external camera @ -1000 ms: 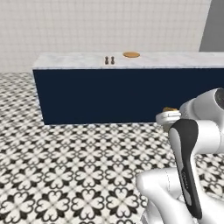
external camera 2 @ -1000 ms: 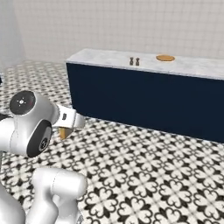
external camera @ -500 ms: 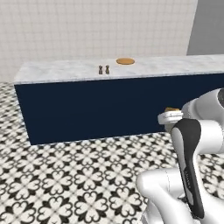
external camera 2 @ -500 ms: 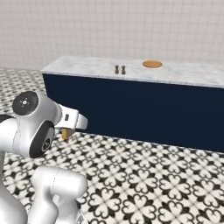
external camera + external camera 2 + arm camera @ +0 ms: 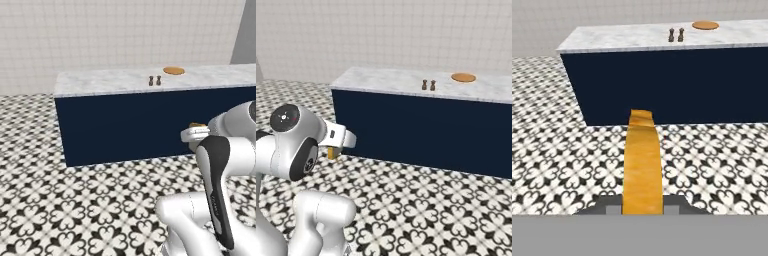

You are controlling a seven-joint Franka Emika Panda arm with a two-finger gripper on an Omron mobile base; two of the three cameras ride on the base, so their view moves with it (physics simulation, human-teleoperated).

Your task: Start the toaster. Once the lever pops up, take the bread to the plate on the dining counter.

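- Hand view, from the left: the near-left corner of the dining counter [image 5: 662, 82] stands over patterned floor tiles, its navy base facing the camera and its marble tabletop running off to the right.
- At centre, the bread [image 5: 642, 165] juts edge-on from the bottom of the picture, golden crust towards the lens. It is pinched in the end effector [image 5: 642, 207], whose jaws stand narrow around the slice, which hangs above the floor, well short of the counter.
- Further right on the tabletop, two small dark shakers [image 5: 676, 35] stand side by side near the middle of its depth.
- Just right of them, towards the far edge, lies the plate [image 5: 705, 25], flat, orange-brown and bare.
- In the left base view a sliver of the slice shows at the arm's wrist, with the plate well beyond it.
- Judged progress: with the toast already in hand, the toaster stage looks finished. Left to do is closing the gap to the counter, reaching over the tabletop past the shakers, and setting the slice on the plate.
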